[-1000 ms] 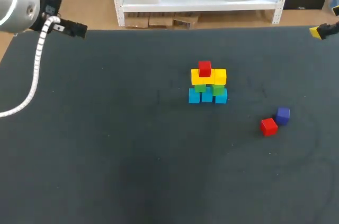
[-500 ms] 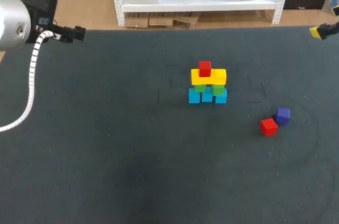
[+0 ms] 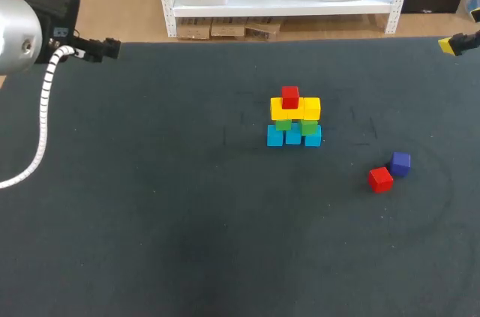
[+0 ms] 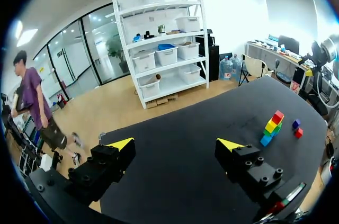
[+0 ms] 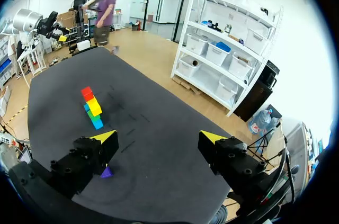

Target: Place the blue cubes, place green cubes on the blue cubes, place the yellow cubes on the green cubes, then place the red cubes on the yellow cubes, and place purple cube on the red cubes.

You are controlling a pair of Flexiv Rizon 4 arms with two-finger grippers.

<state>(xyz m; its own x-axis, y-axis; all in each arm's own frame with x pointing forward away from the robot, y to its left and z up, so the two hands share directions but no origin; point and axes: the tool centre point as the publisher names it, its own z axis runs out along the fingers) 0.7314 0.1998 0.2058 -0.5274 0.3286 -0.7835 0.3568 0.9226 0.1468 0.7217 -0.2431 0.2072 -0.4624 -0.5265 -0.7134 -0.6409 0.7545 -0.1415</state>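
Step in hand, by my judgement: the red tier. The placed red cube [image 3: 290, 97] is sitting atop the stack [image 3: 294, 121] at the middle of the surface [image 3: 150, 204]. The loose red cube [image 3: 380, 179] and the purple cube [image 3: 400, 162] are lying just beside each other, to the stack's right. The left jaws and right jaws are both standing wide open, gripping nothing, well apart from the cubes. The next move is calling for the right jaws to take the loose red cube.

Matt, felt-like dark desk [image 3: 150, 219], smooth satin cubes [image 3: 294, 118], brushed silver metal left arm [image 3: 16, 32], ribbed white cable [image 3: 43, 107]
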